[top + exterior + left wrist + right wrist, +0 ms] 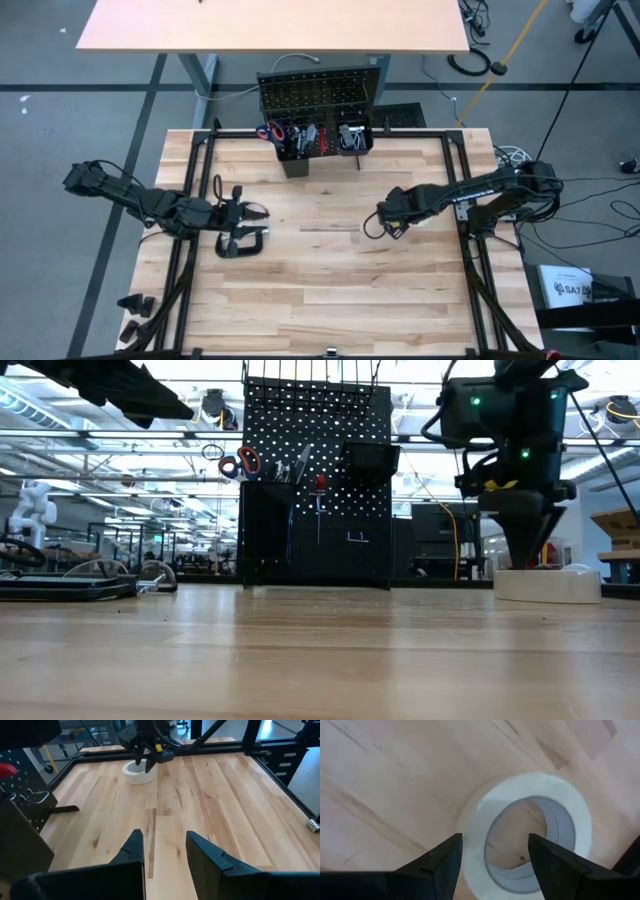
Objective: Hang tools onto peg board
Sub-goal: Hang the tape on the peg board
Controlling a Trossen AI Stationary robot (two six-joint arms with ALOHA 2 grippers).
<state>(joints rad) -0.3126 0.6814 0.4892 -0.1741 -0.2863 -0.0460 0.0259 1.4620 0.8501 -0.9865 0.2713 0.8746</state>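
Where planks (320,290) run pale, cluttered workshop

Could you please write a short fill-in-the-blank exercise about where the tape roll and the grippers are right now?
1. The right gripper hovers with open jaws over the white ____.
2. The tape roll lies flat on the wooden ____.
3. The red-handled scissors hang on the black ____.

Missing words: tape roll; table; peg board

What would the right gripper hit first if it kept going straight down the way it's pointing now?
The white tape roll. The right gripper points down with its fingers open, seemingly straddling the near wall of the roll lying flat on the table. How close the fingertips are to the roll is unclear.
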